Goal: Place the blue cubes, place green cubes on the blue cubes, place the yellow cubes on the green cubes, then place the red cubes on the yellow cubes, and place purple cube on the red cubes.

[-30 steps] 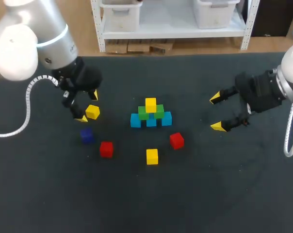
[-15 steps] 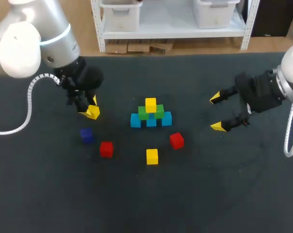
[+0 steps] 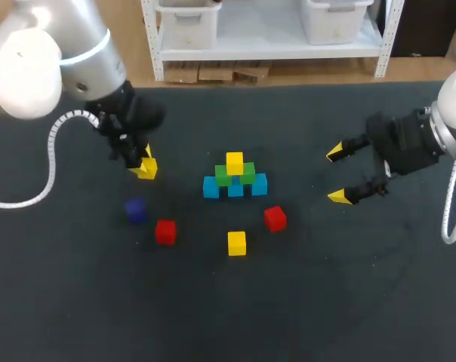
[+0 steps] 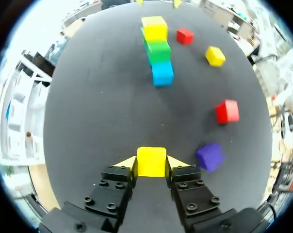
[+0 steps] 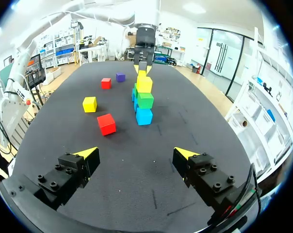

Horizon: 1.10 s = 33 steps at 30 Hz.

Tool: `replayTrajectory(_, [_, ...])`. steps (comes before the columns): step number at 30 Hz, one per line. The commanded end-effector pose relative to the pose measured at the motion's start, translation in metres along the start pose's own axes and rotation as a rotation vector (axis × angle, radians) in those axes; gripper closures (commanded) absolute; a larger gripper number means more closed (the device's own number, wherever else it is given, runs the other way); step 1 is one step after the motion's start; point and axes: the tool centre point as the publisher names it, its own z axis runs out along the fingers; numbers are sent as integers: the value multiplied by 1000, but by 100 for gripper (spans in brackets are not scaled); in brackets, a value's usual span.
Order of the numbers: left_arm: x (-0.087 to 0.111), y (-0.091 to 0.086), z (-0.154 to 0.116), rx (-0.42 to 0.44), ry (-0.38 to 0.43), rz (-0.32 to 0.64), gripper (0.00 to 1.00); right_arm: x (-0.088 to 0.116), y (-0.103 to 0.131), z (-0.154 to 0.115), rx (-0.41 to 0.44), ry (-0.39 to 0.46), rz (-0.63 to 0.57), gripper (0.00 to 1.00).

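My left gripper (image 3: 144, 166) is shut on a yellow cube (image 3: 146, 168), which sits between its yellow fingertips (image 4: 125, 162) in the left wrist view (image 4: 151, 161). At the table's middle stands a pyramid: blue cubes (image 3: 235, 187) at the base, green cubes (image 3: 235, 176) on them and a yellow cube (image 3: 234, 161) on top. Loose on the table lie a purple cube (image 3: 134, 210), a red cube (image 3: 165, 231), another yellow cube (image 3: 236, 243) and a second red cube (image 3: 275, 218). My right gripper (image 3: 339, 174) hangs open and empty to the right of the pyramid (image 5: 144, 100).
The dark table top (image 3: 326, 286) is bare at the front and right. The loose cubes lie in a row in front of the pyramid, between it and the near edge.
My left gripper's fingers have shut on the yellow cube, and it has shifted slightly toward the far side with it. The right arm has kept still.
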Motion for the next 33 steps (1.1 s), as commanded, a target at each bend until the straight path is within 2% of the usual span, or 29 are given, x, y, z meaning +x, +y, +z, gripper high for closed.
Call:
replayTrajectory(1, [-15,-15,-25,-47,9,-66,100,0,0,0,1,-3,-1,0])
replayTrajectory(6, [-36,-18,-41,-52,-28,-184,100,0,0,0,1,-3,-1,0])
replayTrajectory(15, [-68,-21,-49,-43,-70,-272,100,0,0,0,1,-3,-1,0])
replayTrajectory(20, [-90,-27,-47,-44,-45,-239,100,0,0,0,1,-3,-1,0])
replayTrajectory(21, [-94,-28,-45,-53,-13,-230,100,0,0,0,1,-3,-1,0])
replayTrajectory(26, [-114,-34,-40,-71,22,-187,100,0,0,0,1,-3,-1,0])
replayTrajectory(33, [-129,-36,-33,-66,2,-189,100,0,0,0,1,-3,-1,0])
